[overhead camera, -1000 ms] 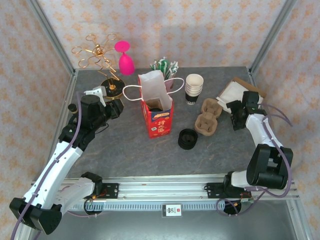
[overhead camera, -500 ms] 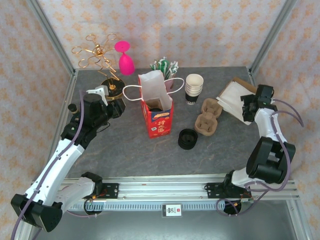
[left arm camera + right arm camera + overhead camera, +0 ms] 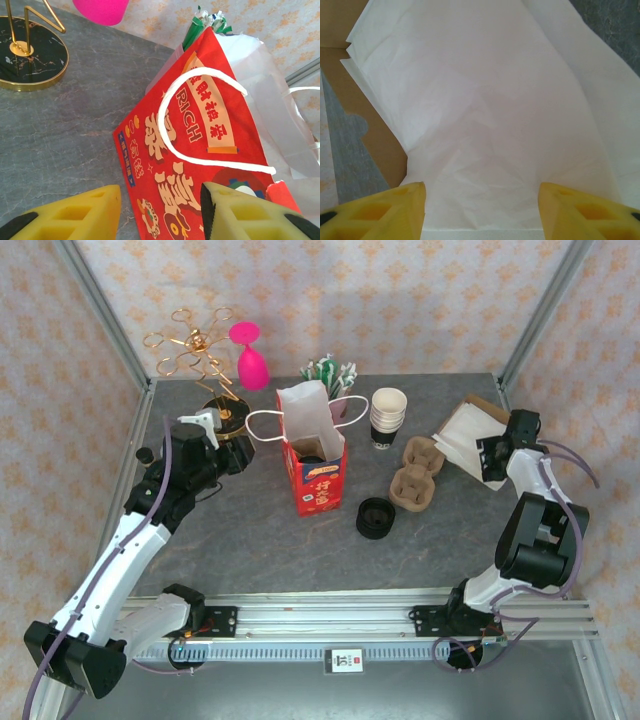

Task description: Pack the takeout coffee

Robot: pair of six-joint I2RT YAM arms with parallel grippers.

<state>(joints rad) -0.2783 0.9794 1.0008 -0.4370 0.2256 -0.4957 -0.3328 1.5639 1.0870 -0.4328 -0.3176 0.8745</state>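
Observation:
The red paper bag (image 3: pixel 318 478) stands open mid-table, its printed side and white handle filling the left wrist view (image 3: pixel 200 150). Inside the bag, only the black lid of the takeout coffee (image 3: pixel 311 450) shows. My left gripper (image 3: pixel 236 457) hovers just left of the bag, open, nothing between its yellow fingers (image 3: pixel 75 215); the bag's lower corner lies beyond the left gripper's (image 3: pixel 160 217) gap. At the right, my right gripper (image 3: pixel 489 452) hangs open low over a stack of white napkins (image 3: pixel 485 110), its fingers (image 3: pixel 385 210) wide apart.
A stack of lidless cups (image 3: pixel 388 417), a pulp cup carrier (image 3: pixel 418 472) and a pile of black lids (image 3: pixel 375 517) sit right of the bag. The napkins (image 3: pixel 462 430) rest on brown card. A gold stand (image 3: pixel 222 415), pink glass (image 3: pixel 252 360) and straws (image 3: pixel 330 372) line the back.
My right gripper swung right, away from the cup carrier, and now sits over the napkins with its jaws narrower than before. The left gripper shifted slightly down and toward the bag.

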